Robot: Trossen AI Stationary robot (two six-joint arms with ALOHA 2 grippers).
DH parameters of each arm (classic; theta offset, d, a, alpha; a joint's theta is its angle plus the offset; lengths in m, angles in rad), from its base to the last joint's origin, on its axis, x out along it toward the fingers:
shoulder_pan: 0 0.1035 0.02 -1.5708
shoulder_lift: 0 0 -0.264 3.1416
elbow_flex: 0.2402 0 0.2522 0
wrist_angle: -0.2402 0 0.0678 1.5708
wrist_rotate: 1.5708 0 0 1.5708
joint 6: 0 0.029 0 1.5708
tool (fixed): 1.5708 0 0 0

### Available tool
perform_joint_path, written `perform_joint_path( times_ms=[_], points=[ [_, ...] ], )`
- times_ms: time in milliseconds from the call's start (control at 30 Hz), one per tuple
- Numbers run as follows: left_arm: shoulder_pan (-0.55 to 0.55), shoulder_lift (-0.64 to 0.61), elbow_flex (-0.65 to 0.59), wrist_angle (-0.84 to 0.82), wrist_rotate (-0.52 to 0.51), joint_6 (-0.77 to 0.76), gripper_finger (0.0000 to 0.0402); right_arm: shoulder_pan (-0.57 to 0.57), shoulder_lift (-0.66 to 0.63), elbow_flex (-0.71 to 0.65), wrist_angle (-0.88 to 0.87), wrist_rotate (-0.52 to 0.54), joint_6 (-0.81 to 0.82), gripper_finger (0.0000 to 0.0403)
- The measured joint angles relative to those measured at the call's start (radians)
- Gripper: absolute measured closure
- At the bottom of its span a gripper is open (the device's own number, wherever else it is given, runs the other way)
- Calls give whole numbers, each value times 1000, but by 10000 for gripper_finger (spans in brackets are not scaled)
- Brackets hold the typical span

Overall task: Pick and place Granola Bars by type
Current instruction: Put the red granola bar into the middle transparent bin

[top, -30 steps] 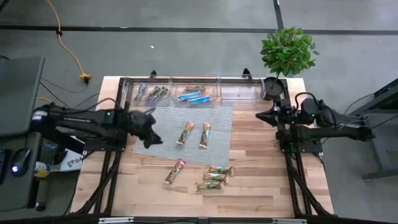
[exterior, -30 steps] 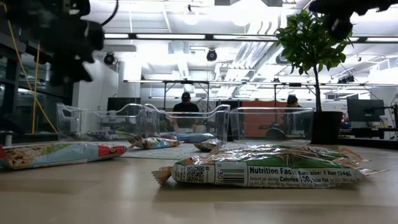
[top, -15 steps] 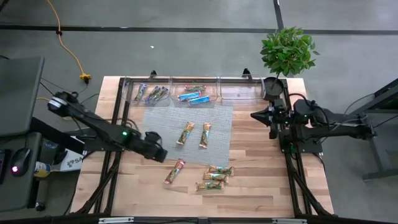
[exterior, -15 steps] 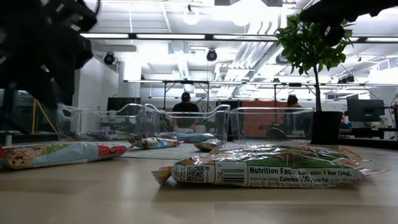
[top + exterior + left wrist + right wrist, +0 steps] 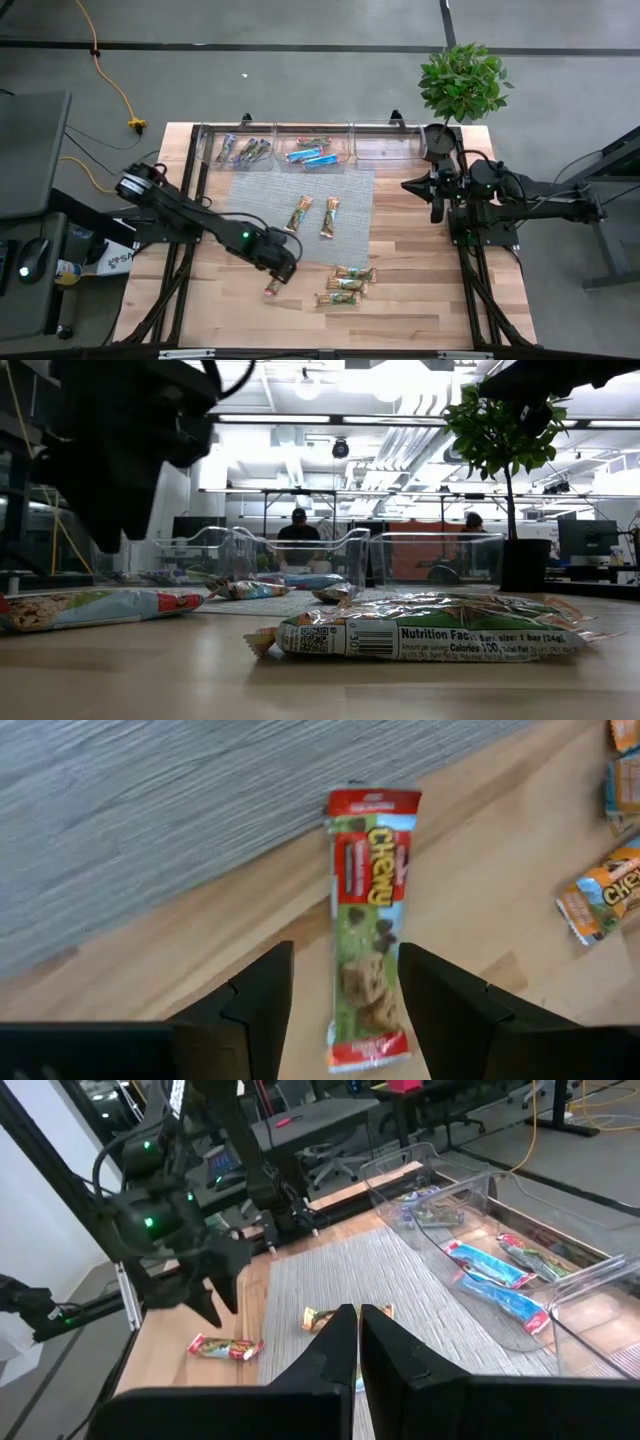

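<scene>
Left wrist view: left hand [image 5: 340, 990] is held apart over the Chewy bar [image 5: 366, 920], best straddled across its width, then clamped.

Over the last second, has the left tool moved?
Yes. In the high view the left tool went from over the grey mat's near-left part, inside its left edge, to above the lone bar on bare wood, fingers open.
</scene>
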Motion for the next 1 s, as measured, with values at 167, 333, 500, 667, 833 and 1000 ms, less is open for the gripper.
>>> perform_joint_path(
  times_ms=[167,333,500,667,833,1000],
  points=[
    [13,47,15,44,20,15,223,0,5,0,2,-3,8,403],
    [12,86,17,101,37,7,223,0,6,0,2,-14,27,403],
    [12,129,17,113,84,-18,223,0,6,0,3,-33,31,403],
    [12,158,17,92,87,-38,223,0,6,0,24,-60,31,403],
    [12,177,19,98,89,-18,223,11,6,0,37,-63,30,403],
    [12,193,22,92,110,17,229,40,6,0,39,-32,27,403]
  ],
)
